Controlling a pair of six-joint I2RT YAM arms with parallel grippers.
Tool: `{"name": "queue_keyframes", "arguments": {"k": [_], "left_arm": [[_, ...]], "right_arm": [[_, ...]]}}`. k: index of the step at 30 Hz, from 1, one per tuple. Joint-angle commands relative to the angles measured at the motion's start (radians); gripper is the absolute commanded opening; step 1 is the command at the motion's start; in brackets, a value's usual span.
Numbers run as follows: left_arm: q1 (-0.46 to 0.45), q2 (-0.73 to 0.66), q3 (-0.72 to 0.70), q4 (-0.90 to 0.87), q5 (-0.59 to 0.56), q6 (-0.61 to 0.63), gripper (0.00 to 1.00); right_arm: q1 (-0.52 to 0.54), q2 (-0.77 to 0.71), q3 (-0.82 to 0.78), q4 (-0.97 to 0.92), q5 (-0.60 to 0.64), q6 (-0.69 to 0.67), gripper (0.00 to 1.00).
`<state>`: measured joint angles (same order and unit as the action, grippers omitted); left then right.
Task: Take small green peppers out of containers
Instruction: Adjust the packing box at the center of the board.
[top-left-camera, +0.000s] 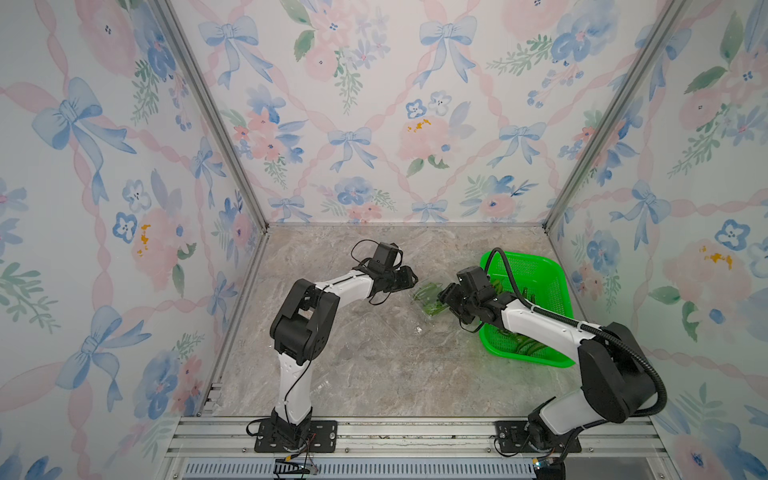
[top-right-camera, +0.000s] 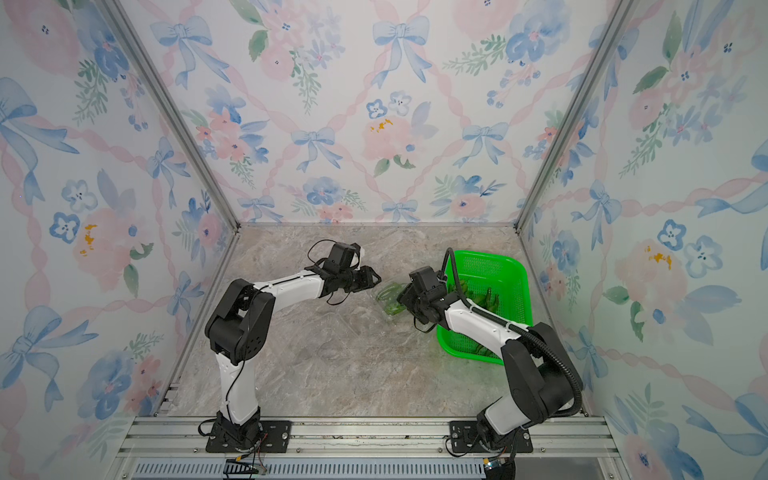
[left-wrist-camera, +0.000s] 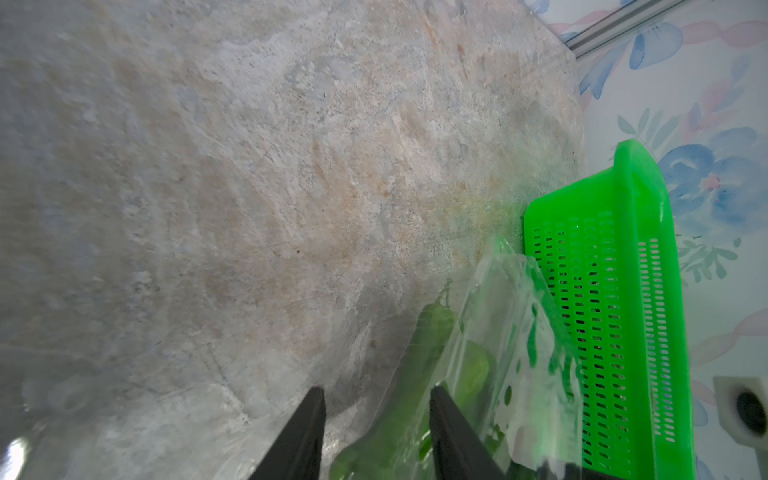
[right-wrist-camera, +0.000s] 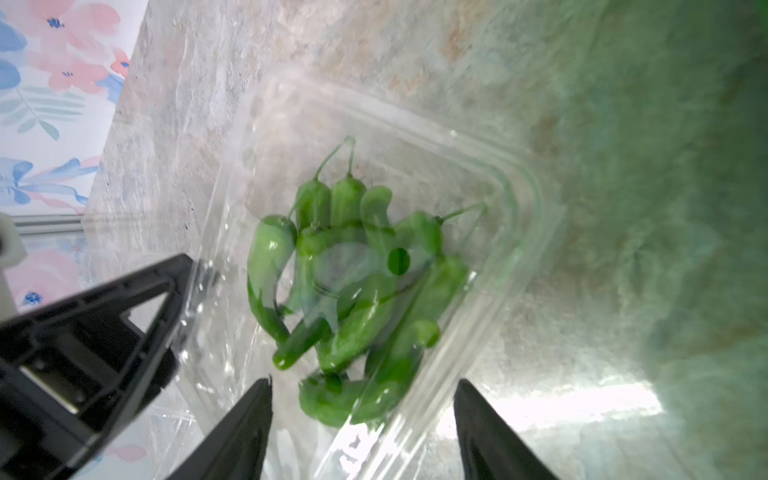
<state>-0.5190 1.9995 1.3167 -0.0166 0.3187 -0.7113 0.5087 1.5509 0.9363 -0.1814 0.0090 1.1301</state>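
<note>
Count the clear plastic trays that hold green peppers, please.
1. The clear rectangular plastic tray of slender green peppers is between the left claw and the right claw, beside the bright green perforated plastic basket. Other trays may be hidden.

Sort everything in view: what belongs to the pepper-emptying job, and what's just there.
Job: peppers; clear tray holding them; green basket, with peppers already inside.
Just there: table; flowered walls; metal rail.
</note>
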Motion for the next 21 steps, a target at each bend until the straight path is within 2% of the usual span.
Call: {"name": "queue_keyframes", "arguments": {"k": [1, 9, 21], "left_arm": [[-0.006, -0.039, -0.049, 0.021, 0.032, -0.004, 0.44], [-0.01, -0.119, -0.135, 0.06, 0.057, -0.019, 0.44], [-0.029, -0.134, -0.192, 0.098, 0.073, -0.04, 0.43]], "right_arm": [[-0.036, 0.043, 0.064, 0.016, -0.018, -0.013, 0.7], [-0.084, 0.204, 0.236, -0.008, -0.096, -0.091, 0.7], [-0.122, 0.389, 0.484, -0.154, -0.138, -0.26, 0.7]]}}
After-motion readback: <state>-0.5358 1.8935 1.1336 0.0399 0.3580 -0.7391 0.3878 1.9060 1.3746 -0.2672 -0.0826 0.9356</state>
